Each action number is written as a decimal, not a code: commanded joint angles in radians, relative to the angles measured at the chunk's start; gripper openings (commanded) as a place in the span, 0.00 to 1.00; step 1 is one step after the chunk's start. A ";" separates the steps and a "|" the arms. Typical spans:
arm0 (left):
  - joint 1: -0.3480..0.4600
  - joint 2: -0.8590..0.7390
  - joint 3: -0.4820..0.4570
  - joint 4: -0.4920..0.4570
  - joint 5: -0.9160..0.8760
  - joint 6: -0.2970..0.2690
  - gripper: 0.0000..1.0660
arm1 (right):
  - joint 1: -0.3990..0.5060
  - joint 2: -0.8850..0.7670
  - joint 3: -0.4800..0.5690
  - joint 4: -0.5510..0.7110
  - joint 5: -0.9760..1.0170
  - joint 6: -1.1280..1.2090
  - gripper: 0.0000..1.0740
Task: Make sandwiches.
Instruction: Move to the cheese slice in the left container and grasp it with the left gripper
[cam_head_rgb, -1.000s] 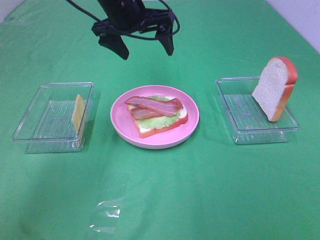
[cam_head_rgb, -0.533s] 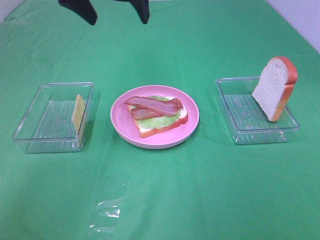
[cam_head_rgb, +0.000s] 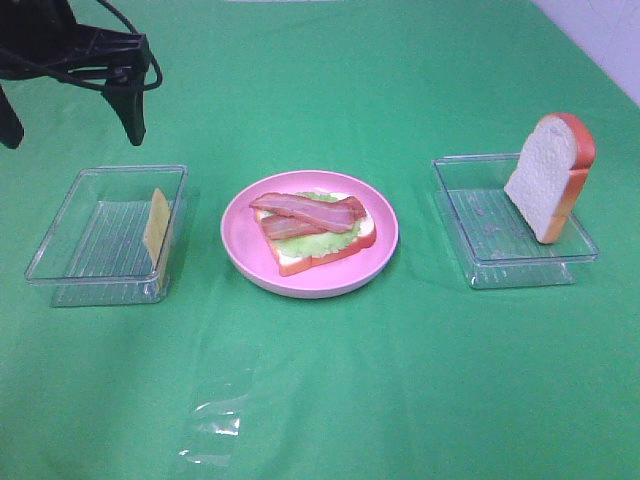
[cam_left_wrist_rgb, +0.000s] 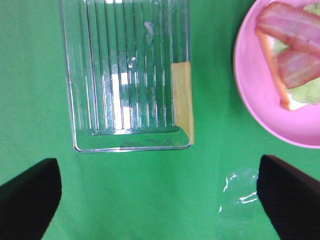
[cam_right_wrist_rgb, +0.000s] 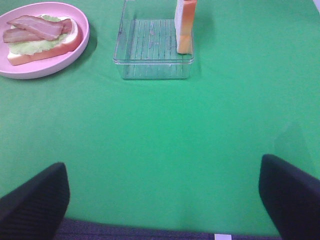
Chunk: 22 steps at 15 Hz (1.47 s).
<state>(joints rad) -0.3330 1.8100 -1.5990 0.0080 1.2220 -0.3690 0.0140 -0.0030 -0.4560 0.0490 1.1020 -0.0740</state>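
Observation:
An open sandwich (cam_head_rgb: 312, 228) of bread, lettuce and two bacon strips lies on the pink plate (cam_head_rgb: 240, 258). A yellow cheese square (cam_head_rgb: 156, 222) leans on edge against the inner wall of the left clear tray (cam_head_rgb: 60, 240). A second bread slice (cam_head_rgb: 550, 175) stands upright in the right clear tray (cam_head_rgb: 480, 245). My left gripper (cam_head_rgb: 72, 122) hangs open and empty above the far side of the left tray; its wrist view shows the cheese (cam_left_wrist_rgb: 182, 97) ahead of the open gripper (cam_left_wrist_rgb: 160, 200). My right gripper (cam_right_wrist_rgb: 162, 200) is open, empty, well short of the bread (cam_right_wrist_rgb: 185, 22).
A crumpled scrap of clear plastic film (cam_head_rgb: 215, 425) lies on the green cloth near the front, left of centre. The cloth's front edge (cam_right_wrist_rgb: 150, 232) shows in the right wrist view. The right arm is out of the exterior view.
My left gripper has moved from behind the plate, up toward the top of the view, then left and down to above the left tray. Nothing on the table has moved.

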 joint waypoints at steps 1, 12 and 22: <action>-0.001 -0.003 0.016 -0.020 -0.008 -0.031 0.92 | -0.001 -0.032 0.003 0.002 -0.004 -0.007 0.92; -0.001 0.211 0.016 -0.051 -0.169 -0.054 0.92 | -0.001 -0.032 0.003 0.002 -0.004 -0.007 0.92; -0.001 0.325 0.016 -0.161 -0.248 0.036 0.90 | -0.001 -0.032 0.003 0.002 -0.004 -0.007 0.92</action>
<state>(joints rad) -0.3330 2.1310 -1.5900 -0.1330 0.9860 -0.3540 0.0140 -0.0030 -0.4560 0.0490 1.1020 -0.0740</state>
